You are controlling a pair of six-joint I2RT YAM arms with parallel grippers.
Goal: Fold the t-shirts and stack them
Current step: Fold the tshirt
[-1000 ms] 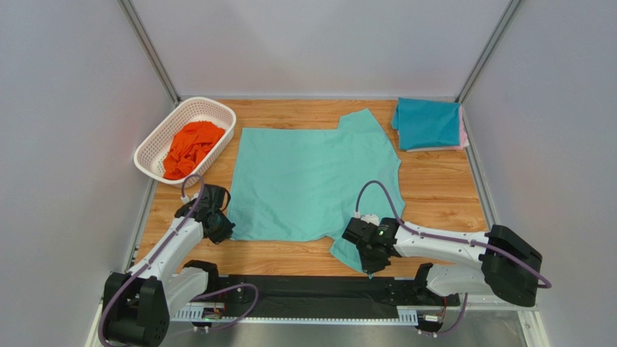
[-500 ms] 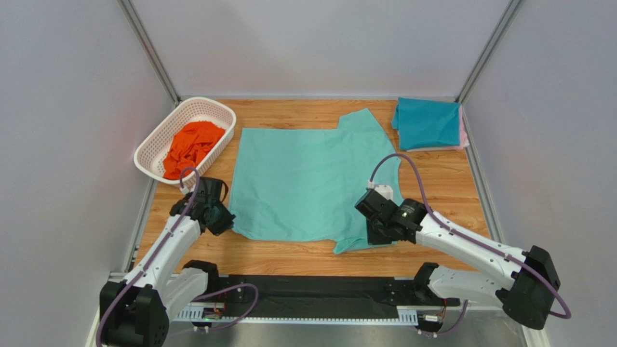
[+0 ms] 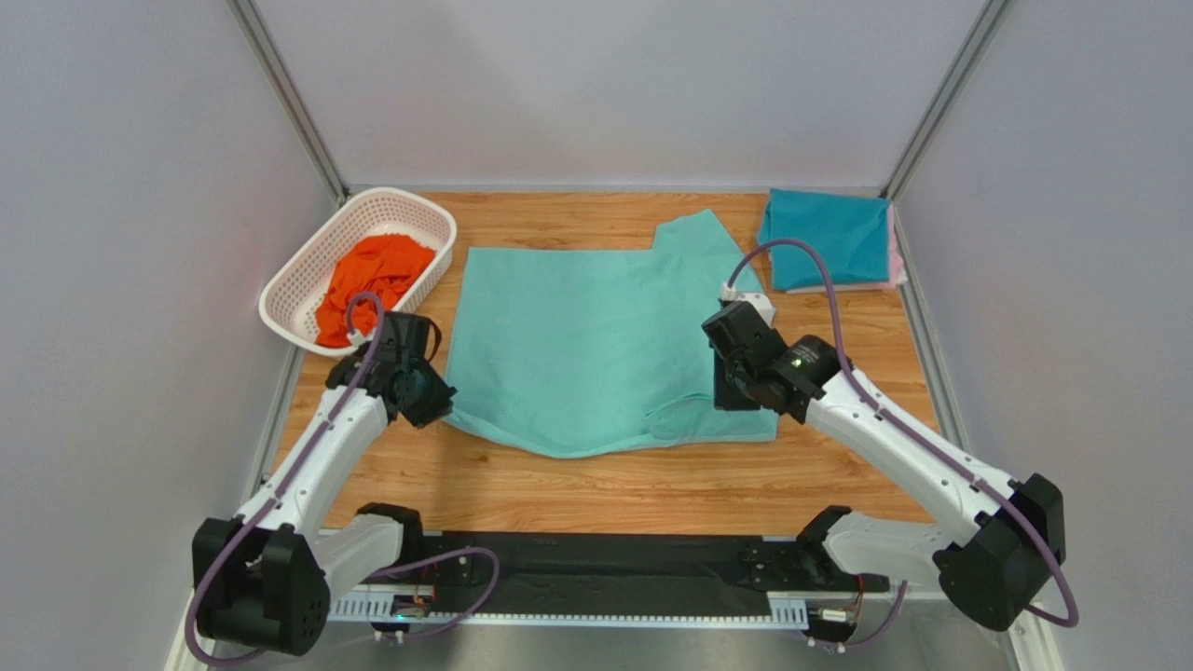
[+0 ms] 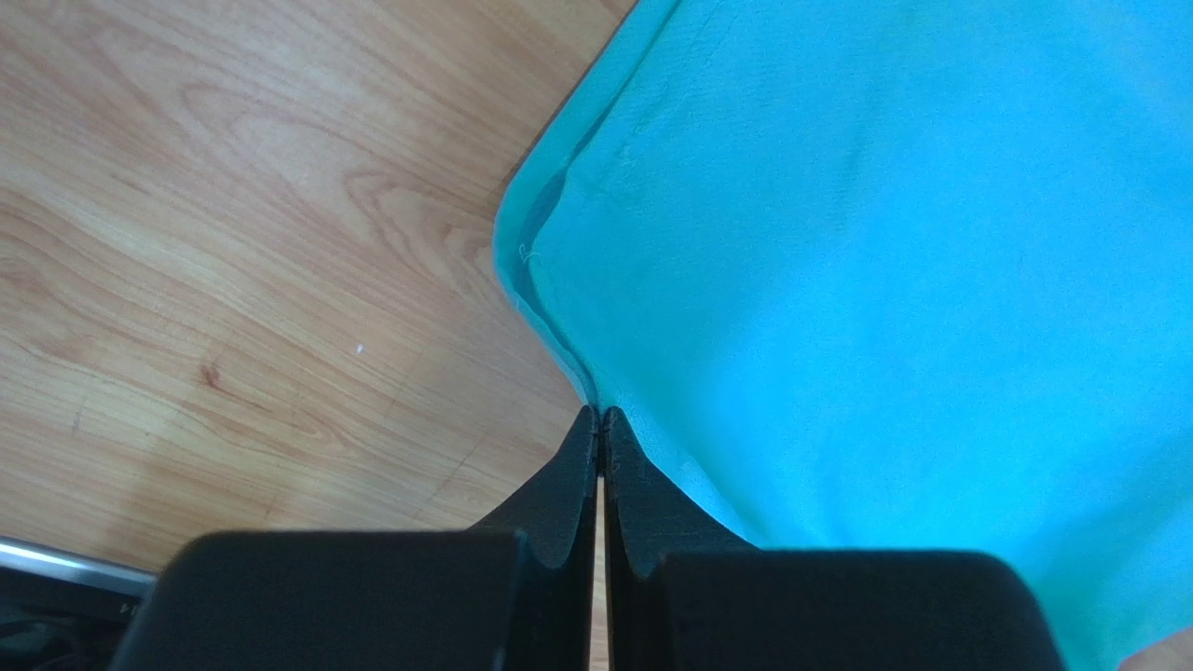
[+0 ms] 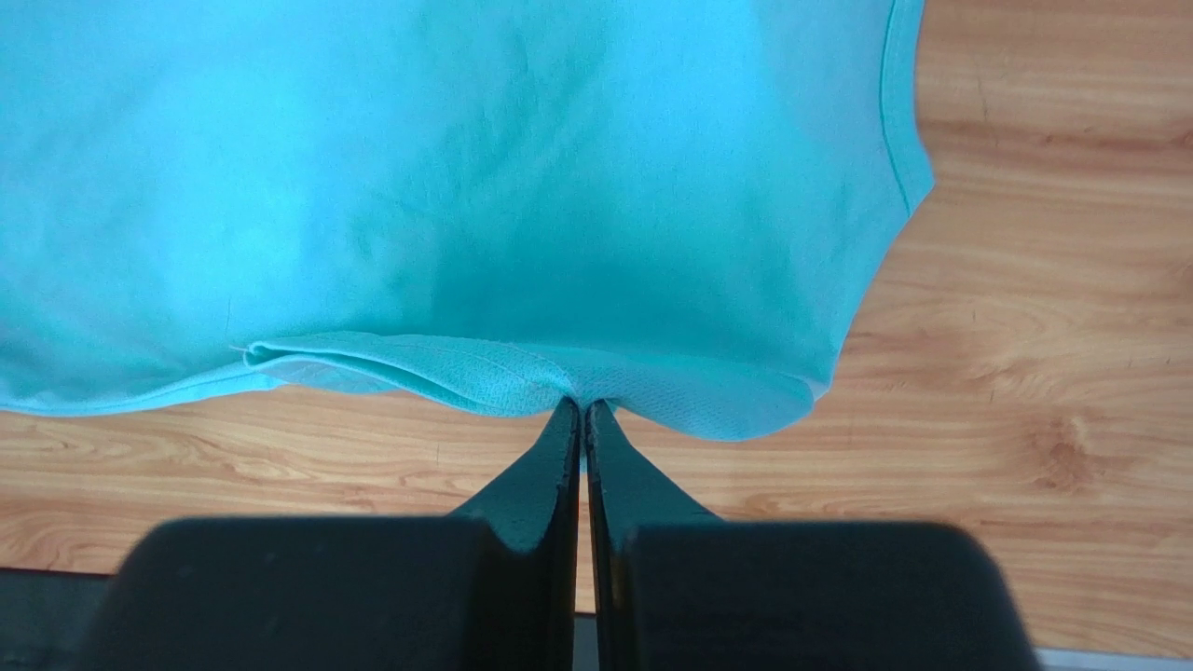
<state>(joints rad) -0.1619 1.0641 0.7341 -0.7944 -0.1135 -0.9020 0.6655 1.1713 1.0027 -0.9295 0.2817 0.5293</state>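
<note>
A mint-green t-shirt point(image 3: 588, 343) lies spread on the wooden table point(image 3: 560, 482), its near edge held up. My left gripper point(image 3: 424, 406) is shut on its near left corner point(image 4: 560, 294); in the left wrist view the gripper point(image 4: 600, 413) pinches the hem. My right gripper point(image 3: 728, 396) is shut on the near right part of the shirt, lifted and carried over the body; its wrist view shows the gripper point(image 5: 583, 406) clamping doubled mint cloth point(image 5: 462, 210). A folded teal t-shirt point(image 3: 826, 238) lies on a pink one point(image 3: 896, 259) at the back right. An orange t-shirt point(image 3: 368, 284) fills the basket.
The white perforated basket point(image 3: 420, 217) stands at the back left corner. Grey walls close in the table on three sides. A black rail point(image 3: 616, 566) with the arm bases runs along the near edge.
The right gripper has lifted the near sleeve and carried it away from the near edge over the shirt. The left gripper has drawn its corner slightly farther in. The near hem is now held up off the table.
</note>
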